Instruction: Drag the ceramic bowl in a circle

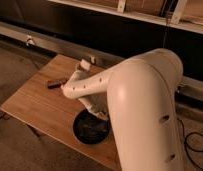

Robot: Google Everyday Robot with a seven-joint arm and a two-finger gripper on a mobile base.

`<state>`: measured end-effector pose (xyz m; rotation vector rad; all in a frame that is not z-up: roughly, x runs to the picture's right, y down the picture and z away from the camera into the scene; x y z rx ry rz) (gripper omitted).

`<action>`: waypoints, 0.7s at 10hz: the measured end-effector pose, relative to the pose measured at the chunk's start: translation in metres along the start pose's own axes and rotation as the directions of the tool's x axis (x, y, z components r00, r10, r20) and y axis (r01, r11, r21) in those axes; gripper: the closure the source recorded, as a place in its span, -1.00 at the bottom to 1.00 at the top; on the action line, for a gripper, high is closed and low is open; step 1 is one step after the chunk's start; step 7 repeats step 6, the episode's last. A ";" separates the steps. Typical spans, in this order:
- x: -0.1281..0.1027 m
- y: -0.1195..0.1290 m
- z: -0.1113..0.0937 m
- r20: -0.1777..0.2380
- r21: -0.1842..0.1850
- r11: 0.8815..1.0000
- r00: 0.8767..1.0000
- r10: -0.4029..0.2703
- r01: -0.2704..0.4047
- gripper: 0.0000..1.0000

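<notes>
The ceramic bowl is round, shallow and glossy black. It sits on the wooden table close to the near edge. My white arm reaches in from the right and bends down to the bowl. My gripper is at the bowl's far right rim, mostly hidden under the wrist. The arm covers the right part of the bowl.
A small black tool lies on the table's left middle, with an orange tip showing at the arm's edge. A dark wall and a ledge run behind the table. A cable lies on the floor at right.
</notes>
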<state>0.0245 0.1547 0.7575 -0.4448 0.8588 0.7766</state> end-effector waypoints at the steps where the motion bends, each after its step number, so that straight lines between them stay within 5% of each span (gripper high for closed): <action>1: -0.003 0.008 -0.003 0.011 -0.006 1.000 1.000 -0.017 0.017 1.00; 7: -0.025 0.045 -0.021 0.069 -0.042 0.995 0.994 -0.082 0.085 1.00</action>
